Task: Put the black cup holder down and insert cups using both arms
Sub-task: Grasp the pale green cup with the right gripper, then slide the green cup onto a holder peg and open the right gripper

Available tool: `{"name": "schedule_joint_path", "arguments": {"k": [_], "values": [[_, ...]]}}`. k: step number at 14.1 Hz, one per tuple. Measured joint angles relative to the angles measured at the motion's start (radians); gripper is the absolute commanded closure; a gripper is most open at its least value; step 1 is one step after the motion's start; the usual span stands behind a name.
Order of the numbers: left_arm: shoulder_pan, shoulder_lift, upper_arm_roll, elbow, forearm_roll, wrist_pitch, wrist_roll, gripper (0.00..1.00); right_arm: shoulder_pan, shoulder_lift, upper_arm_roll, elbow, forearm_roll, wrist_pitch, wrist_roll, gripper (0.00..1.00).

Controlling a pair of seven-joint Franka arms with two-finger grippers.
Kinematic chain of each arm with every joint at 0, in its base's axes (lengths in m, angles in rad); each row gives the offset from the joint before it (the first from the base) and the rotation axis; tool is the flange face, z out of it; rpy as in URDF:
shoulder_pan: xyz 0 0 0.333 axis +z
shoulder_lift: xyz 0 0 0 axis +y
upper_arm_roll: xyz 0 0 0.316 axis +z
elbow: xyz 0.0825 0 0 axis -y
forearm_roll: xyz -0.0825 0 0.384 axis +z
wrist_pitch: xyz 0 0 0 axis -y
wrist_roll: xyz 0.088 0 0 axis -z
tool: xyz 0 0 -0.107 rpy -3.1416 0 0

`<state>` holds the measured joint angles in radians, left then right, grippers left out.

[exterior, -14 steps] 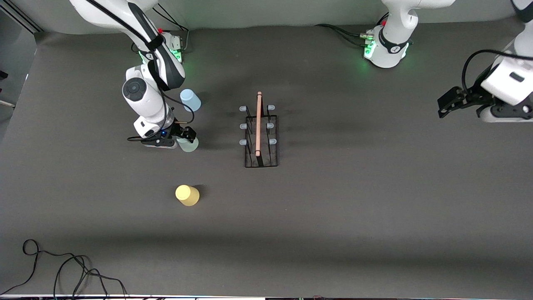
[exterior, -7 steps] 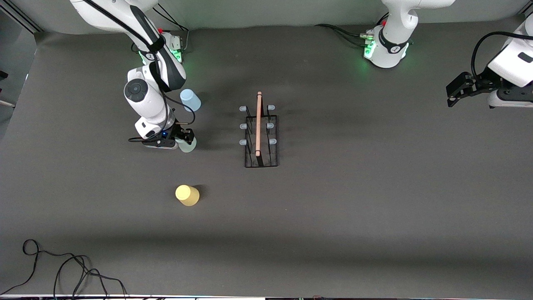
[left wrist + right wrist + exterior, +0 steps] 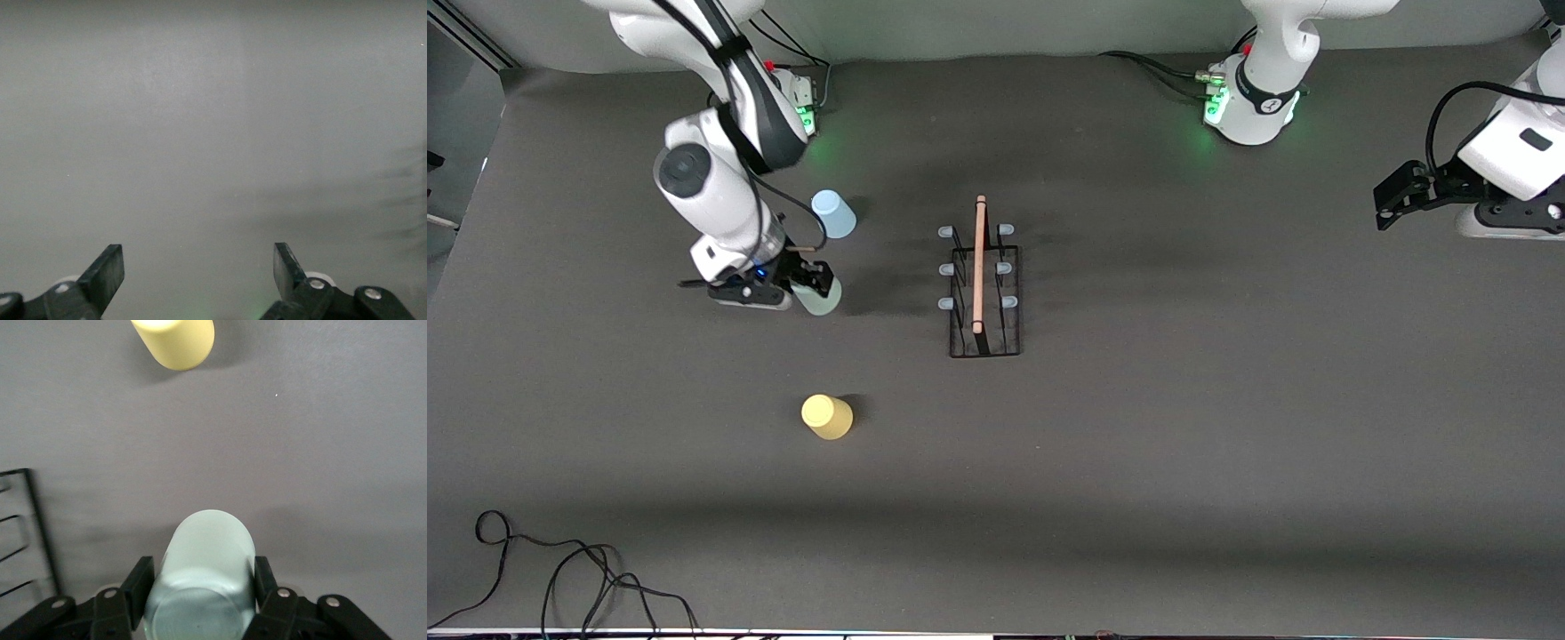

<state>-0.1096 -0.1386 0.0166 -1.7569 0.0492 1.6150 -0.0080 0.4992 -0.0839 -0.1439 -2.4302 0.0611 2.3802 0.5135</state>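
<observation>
My right gripper [image 3: 815, 286] is clenched around the grey-green cup [image 3: 819, 299], lifted at nine o'clock from the black cup holder [image 3: 983, 302]. The light blue cup [image 3: 833, 213] stands at twelve, the yellow cup [image 3: 827, 416] at six. My left gripper [image 3: 1389, 197] waits, fingers spread.

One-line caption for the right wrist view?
Right gripper shut on the grey-green cup; yellow cup and rack in view.

Even, moderate overhead light on the dark grey matte table [image 3: 1138, 462], with soft shadows beside the small yellow plastic tumbler [image 3: 827, 416]; left wrist view hazy and featureless; green glow at both bases.
</observation>
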Motion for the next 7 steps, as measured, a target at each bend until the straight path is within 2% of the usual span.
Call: {"name": "schedule_joint_path", "arguments": {"k": [2, 3, 5, 7], "values": [[0.000, 0.000, -0.002, 0.000, 0.000, 0.002, 0.000, 0.00, 0.001, -0.070, 0.033, 0.060, 0.000, -0.135, 0.096, 1.00], [0.000, 0.000, -0.002, 0.000, 0.000, 0.006, 0.000, 0.00, 0.002, -0.087, 0.072, 0.090, 0.000, -0.177, 0.165, 1.00], [0.001, 0.000, -0.001, 0.000, 0.001, 0.029, 0.000, 0.00, 0.032, -0.088, 0.148, 0.133, 0.001, -0.202, 0.321, 1.00], [0.003, 0.001, 0.000, 0.000, 0.002, 0.039, 0.000, 0.00, 0.116, -0.065, 0.170, 0.162, 0.001, -0.202, 0.457, 1.00]]}}
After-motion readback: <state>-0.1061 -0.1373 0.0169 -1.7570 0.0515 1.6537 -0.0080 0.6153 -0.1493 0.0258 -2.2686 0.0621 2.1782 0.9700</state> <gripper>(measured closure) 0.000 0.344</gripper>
